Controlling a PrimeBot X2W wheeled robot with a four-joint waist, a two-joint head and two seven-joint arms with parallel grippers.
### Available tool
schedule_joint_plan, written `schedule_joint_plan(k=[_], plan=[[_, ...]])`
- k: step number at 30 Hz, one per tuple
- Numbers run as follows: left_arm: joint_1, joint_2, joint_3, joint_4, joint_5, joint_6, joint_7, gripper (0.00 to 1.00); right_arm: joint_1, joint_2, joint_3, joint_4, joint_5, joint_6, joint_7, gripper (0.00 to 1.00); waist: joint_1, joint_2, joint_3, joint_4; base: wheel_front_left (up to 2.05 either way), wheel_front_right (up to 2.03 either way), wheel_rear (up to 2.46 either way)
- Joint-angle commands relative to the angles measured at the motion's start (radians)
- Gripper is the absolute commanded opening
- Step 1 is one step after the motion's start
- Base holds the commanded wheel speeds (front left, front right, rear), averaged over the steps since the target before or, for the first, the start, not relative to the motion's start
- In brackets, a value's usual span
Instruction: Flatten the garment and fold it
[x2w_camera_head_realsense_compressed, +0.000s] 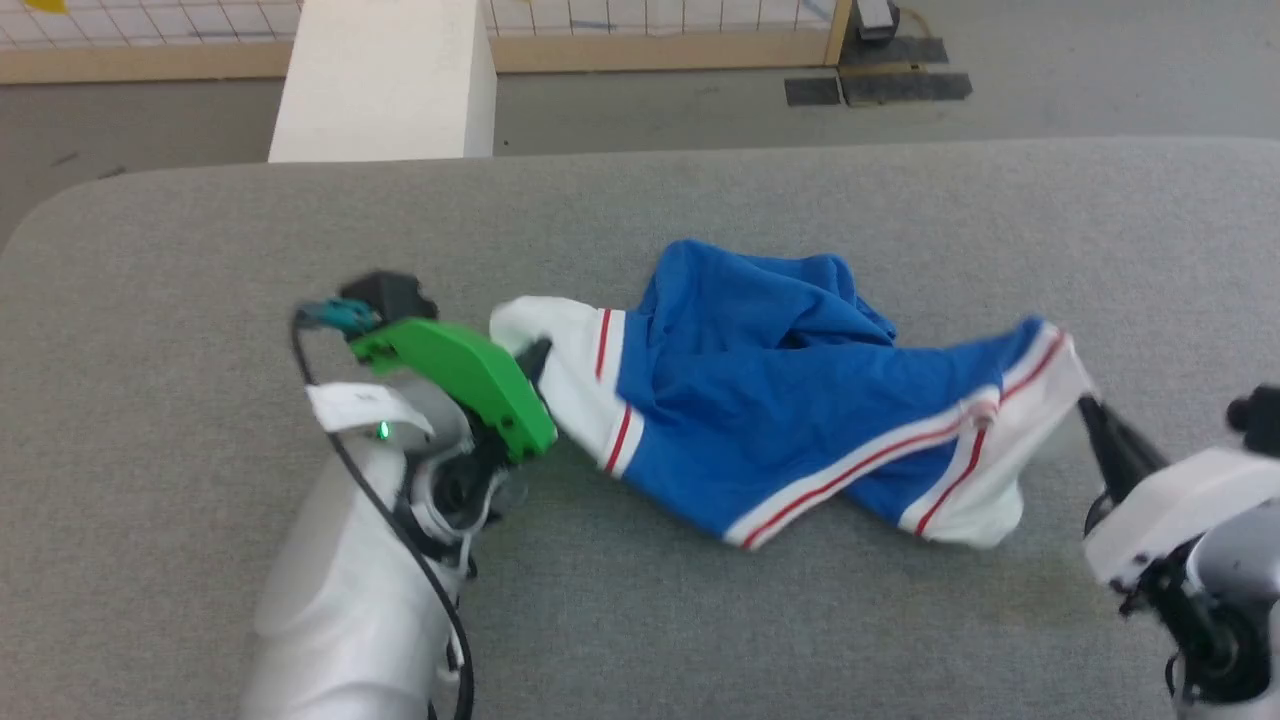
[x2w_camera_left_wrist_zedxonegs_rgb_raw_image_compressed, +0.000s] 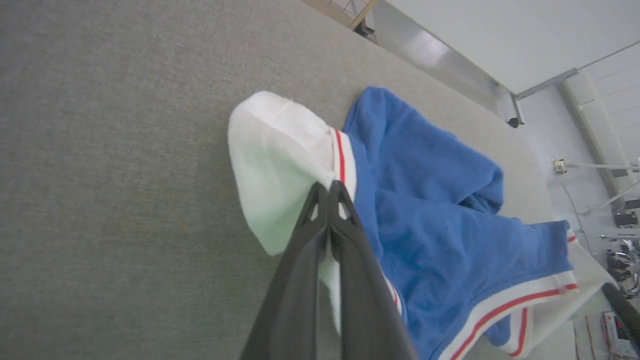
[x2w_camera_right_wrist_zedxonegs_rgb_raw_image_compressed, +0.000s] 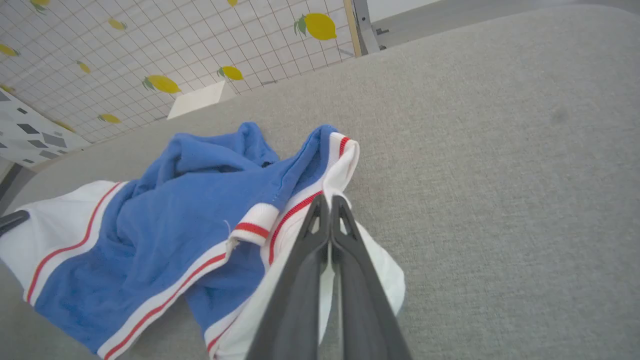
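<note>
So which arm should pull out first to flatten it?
Left, probably. Both grip the garment's white sleeves, but the left gripper has more table beyond it; the right gripper is near the head view's edge.

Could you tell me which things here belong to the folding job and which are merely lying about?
Job: garment; left gripper, shut on its white sleeve; right gripper, shut on its other white end; grey table.
Lying about: white block; dark floor mats; lemon-patterned wall.
</note>
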Motion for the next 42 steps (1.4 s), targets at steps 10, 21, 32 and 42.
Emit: schedule_joint_plan(k=[10,21,32,42], plan=[[-0.205,-0.011,0.117,-0.219,-0.138,-0.028,-0.07,0.0,-0.276,-0.066,-0.034,-0.125,0.243,0.003,0.144,0.0,0.0,-0.0001,-0.073,0.01,0.0,0.0,0.0],[-0.49,0.068,0.158,-0.144,-0.038,0.053,-0.109,0.0,-0.65,-0.171,0.037,-0.056,0.256,0.003,0.31,0.0,0.0,-0.0001,-0.016,-0.021,0.0,0.0,0.0],[-0.812,0.142,0.112,0.001,0.132,0.12,-0.193,0.0,-1.113,-0.177,0.126,0.218,0.129,0.003,0.183,0.0,0.0,-0.0001,0.193,-0.06,0.0,0.0,0.0],[-1.017,0.132,0.112,0.076,0.196,0.134,-0.359,0.0,-1.444,-0.155,0.153,0.462,0.045,0.003,-0.055,0.0,0.0,-0.0001,0.31,-0.042,0.0,0.0,0.0]])
